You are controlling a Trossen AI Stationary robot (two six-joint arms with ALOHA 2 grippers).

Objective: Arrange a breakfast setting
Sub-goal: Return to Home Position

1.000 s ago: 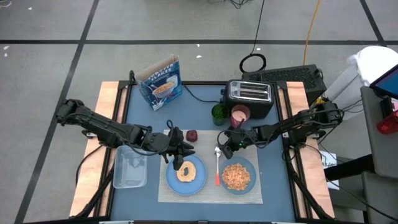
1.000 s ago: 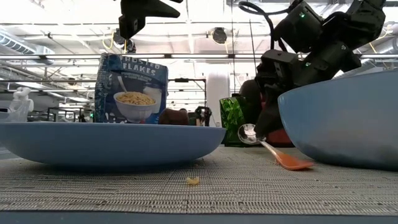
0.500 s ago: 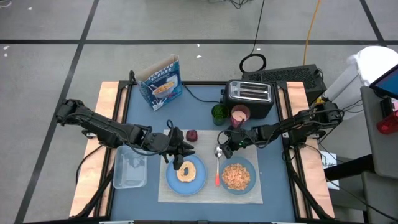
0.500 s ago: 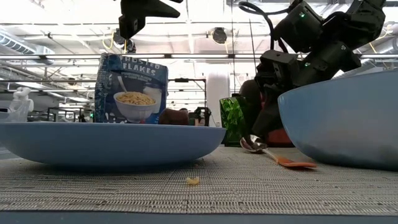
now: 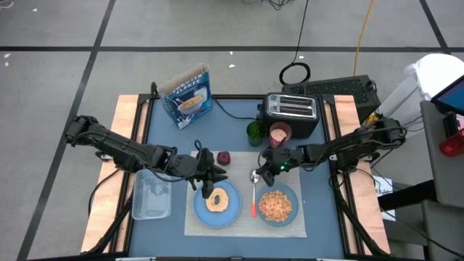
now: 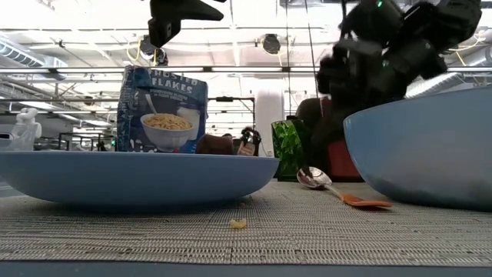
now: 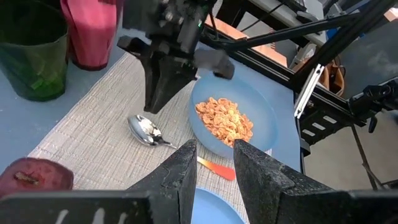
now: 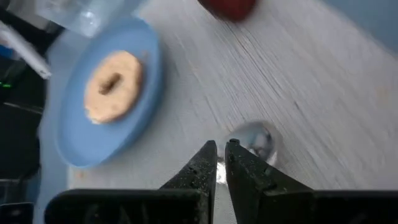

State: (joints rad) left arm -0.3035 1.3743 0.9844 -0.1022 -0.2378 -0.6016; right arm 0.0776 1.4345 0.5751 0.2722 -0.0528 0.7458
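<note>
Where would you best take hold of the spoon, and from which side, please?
Take the spoon by its metal stem, next to the orange handle, coming straight down and pinching across its width. It lies flat on the placemat, lengthwise between the plate and bowl; their rims probably crowd the orange end, while the stem has more room on both sides.

Left hand (image 7: 214,144) parted, right hand (image 8: 220,145) closed.

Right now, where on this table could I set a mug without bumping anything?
Bare tabletop lies between the cereal box and the left arm, and right of the bowl, beside the placemat. That placemat is crowded: plate, spoon, bowl, fruit, with the left pincer and right pincer above it.
</note>
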